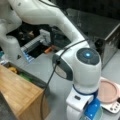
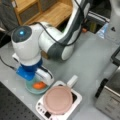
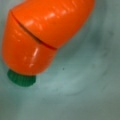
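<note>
Claw [image 2: 37, 81] hung just over the pale green bowl [image 2: 31, 90]; whether it was wide or narrow I cannot tell; the orange toy carrot [image 3: 42, 35] lay inside this bowl, beside the pink-topped hot plate.

My carrot [image 3: 45, 32] is glossy orange with a green stem end, lying in the pale teal bowl [image 3: 87, 87] beside the pink-topped hot plate.

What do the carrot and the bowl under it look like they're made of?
Carrot: probably glossy plastic, given its bright highlights, moulded seam and green cap; likely a toy. Bowl: pale teal, smooth with a soft sheen, perhaps plastic or glazed ceramic; the look leaves it open.
</note>
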